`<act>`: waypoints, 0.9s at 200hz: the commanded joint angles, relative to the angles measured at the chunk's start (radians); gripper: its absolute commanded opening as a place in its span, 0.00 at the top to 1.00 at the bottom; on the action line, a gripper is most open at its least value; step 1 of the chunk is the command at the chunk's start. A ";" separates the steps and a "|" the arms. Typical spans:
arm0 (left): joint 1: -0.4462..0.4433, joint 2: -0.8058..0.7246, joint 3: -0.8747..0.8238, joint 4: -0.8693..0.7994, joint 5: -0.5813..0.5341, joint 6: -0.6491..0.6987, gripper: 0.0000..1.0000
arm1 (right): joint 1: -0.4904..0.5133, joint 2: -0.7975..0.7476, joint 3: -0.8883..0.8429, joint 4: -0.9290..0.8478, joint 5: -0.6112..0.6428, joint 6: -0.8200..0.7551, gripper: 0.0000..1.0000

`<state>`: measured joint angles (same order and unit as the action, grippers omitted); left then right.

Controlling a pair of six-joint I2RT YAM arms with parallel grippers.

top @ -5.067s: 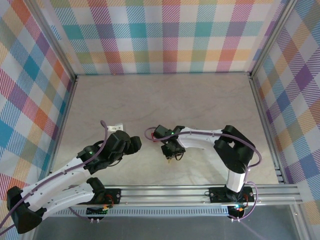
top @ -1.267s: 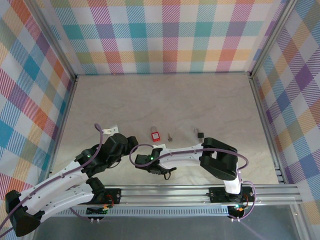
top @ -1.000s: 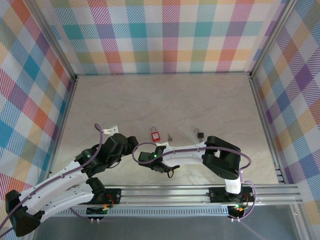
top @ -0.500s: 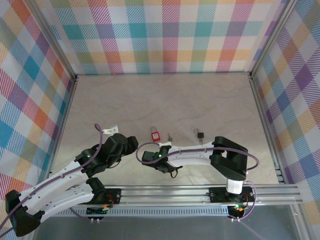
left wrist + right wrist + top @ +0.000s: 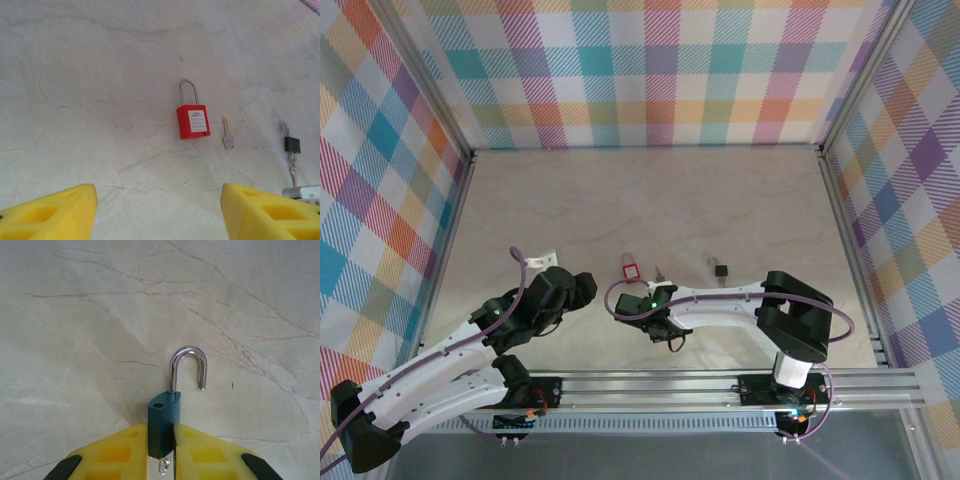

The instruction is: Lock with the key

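My right gripper [image 5: 161, 427] is shut on the body of a blue padlock [image 5: 162, 416]. The padlock's steel shackle [image 5: 188, 365] stands open, swung out of its hole, just above the marble table. A small metal ring [image 5: 164, 466] shows under the padlock's body between the fingers. In the top view the right gripper [image 5: 665, 328] is near the front middle. My left gripper [image 5: 159, 200] is open over bare table, with a red padlock [image 5: 192, 121] and a loose key [image 5: 227, 140] lying ahead of it. In the top view the left gripper [image 5: 582, 290] is left of the red padlock [image 5: 630, 268].
A small black padlock [image 5: 292, 145] with a key hanging from it lies right of the loose key, and in the top view the black padlock [image 5: 721, 269] is behind the right forearm. Plaid walls close in the table [image 5: 650, 200] on three sides.
The right arm has moved a little toward the front of the table with the blue padlock in its gripper. The left arm and the things on the table have stayed put.
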<state>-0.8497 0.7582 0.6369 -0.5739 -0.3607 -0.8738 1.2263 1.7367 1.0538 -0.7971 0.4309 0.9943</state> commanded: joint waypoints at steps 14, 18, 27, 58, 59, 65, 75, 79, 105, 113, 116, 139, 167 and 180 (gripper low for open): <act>-0.011 0.003 0.035 -0.010 -0.014 0.018 0.33 | -0.035 -0.022 -0.063 0.005 -0.080 0.032 0.82; -0.011 0.003 0.035 -0.010 -0.016 0.018 0.33 | -0.036 -0.023 -0.063 0.001 -0.078 0.034 0.81; -0.011 0.003 0.036 -0.010 -0.016 0.018 0.33 | -0.037 -0.024 -0.063 -0.010 -0.070 0.035 0.82; -0.011 0.007 0.041 -0.012 -0.015 0.022 0.33 | -0.044 -0.017 -0.062 -0.033 -0.058 0.036 0.81; -0.011 0.007 0.040 -0.012 -0.014 0.021 0.33 | -0.044 -0.017 -0.062 -0.033 -0.058 0.037 0.81; -0.011 0.007 0.041 -0.012 -0.015 0.021 0.34 | -0.044 -0.016 -0.065 -0.034 -0.057 0.038 0.82; -0.011 0.007 0.040 -0.012 -0.015 0.020 0.33 | -0.045 -0.012 -0.067 -0.036 -0.060 0.041 0.83; -0.011 0.007 0.039 -0.012 -0.015 0.019 0.33 | -0.045 -0.012 -0.069 -0.036 -0.061 0.043 0.83; -0.012 0.006 0.039 -0.016 -0.014 0.020 0.33 | -0.048 -0.020 -0.083 -0.033 -0.065 0.055 0.85; -0.011 0.004 0.040 -0.017 -0.014 0.019 0.33 | -0.051 -0.023 -0.085 -0.031 -0.072 0.052 0.90; -0.011 0.005 0.040 -0.017 -0.014 0.019 0.33 | -0.051 -0.025 -0.085 -0.032 -0.072 0.052 0.91; -0.011 0.005 0.042 -0.018 -0.016 0.021 0.33 | -0.055 -0.041 -0.091 -0.036 -0.069 0.050 0.91; -0.012 0.006 0.047 -0.023 -0.019 0.022 0.33 | -0.056 -0.070 -0.085 -0.045 -0.070 0.042 0.91; -0.011 0.004 0.048 -0.026 -0.020 0.023 0.33 | -0.056 -0.106 -0.084 -0.043 -0.073 0.035 0.92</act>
<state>-0.8497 0.7647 0.6537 -0.5751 -0.3611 -0.8700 1.1770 1.6676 0.9974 -0.7937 0.4049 1.0317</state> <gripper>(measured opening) 0.665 0.086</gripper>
